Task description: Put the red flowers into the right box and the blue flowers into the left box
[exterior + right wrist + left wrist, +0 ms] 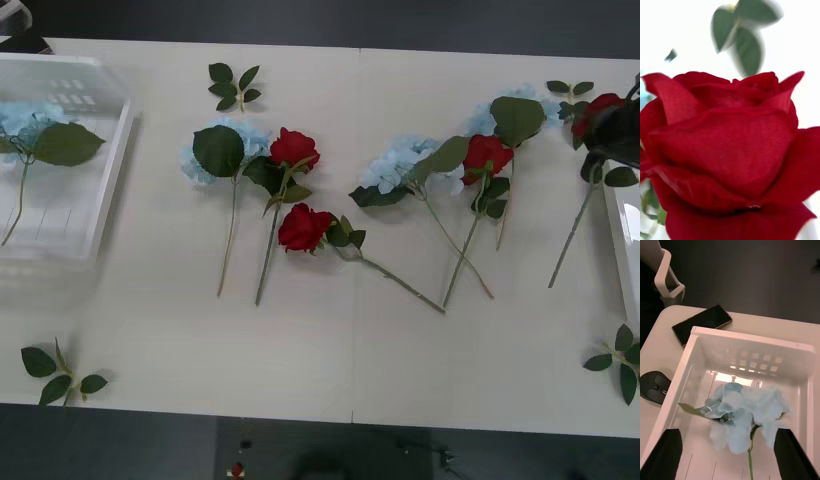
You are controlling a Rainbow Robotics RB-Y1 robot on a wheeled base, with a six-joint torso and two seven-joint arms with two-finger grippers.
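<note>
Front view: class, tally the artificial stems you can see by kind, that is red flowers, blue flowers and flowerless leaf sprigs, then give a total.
Red flowers: 4
Blue flowers: 4 (one lies in the left box)
Flowerless leaf sprigs: 4
Total: 12
</note>
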